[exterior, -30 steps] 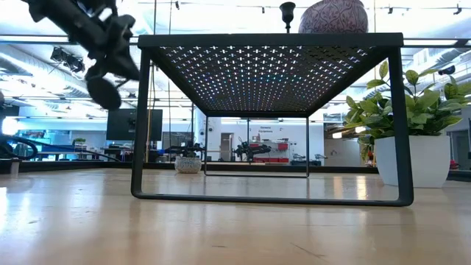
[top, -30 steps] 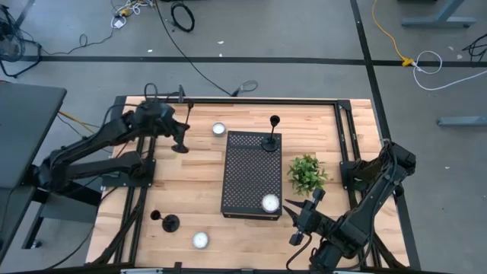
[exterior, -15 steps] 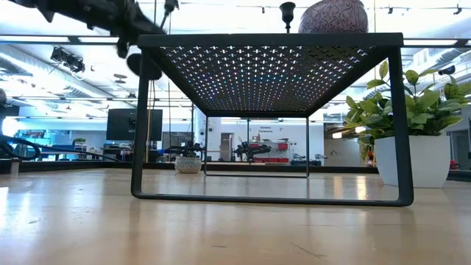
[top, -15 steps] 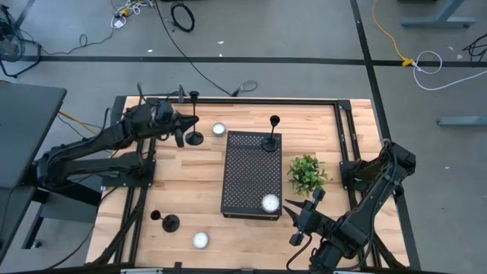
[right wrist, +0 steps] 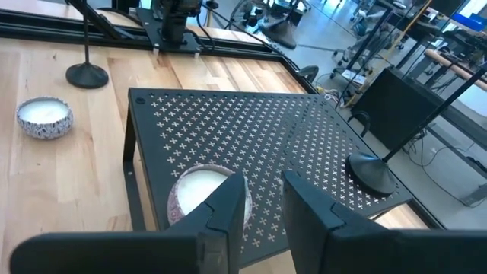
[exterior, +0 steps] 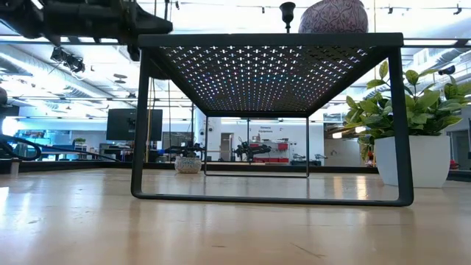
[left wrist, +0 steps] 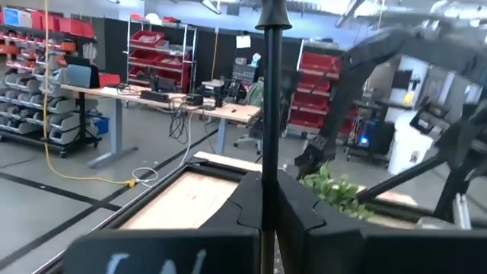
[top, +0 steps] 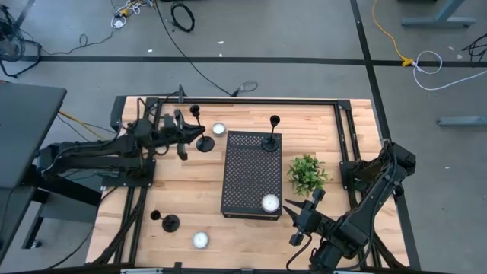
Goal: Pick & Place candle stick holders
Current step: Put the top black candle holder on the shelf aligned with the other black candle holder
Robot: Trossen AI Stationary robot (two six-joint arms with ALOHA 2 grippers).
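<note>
So the left gripper (top: 185, 134) is clamping tight on the thin stem of one candle stick holder (top: 200, 129), carrying it up in the air over the far left part of the table (top: 190, 198), just beside the far left corner of the black perforated stand (top: 251, 176). In the left wrist view the stem (left wrist: 268, 114) is running straight up between the two dark fingers (left wrist: 247, 199), with the little cup top at the upper edge of the shot. From above, the holder is looking tilted, round base pointing toward the stand and cup top toward the far rail.

A second holder (top: 270, 134) is standing upright on the far end of the stand, and a third holder (top: 167, 221) is sitting on the wood near the front left, well apart from the others.

The right gripper (top: 304, 215) is hanging near the front right corner of the stand, jaws narrowly parted and gripping nothing. Its wrist view is looking across the perforated top at a white candle bowl (right wrist: 199, 192) just ahead of the fingers.

Also sitting around: a small white bowl (top: 219, 129) right by the carried holder, another bowl (top: 200, 240) near the front edge, and a green plant (top: 307, 173) to the right of the stand.
</note>
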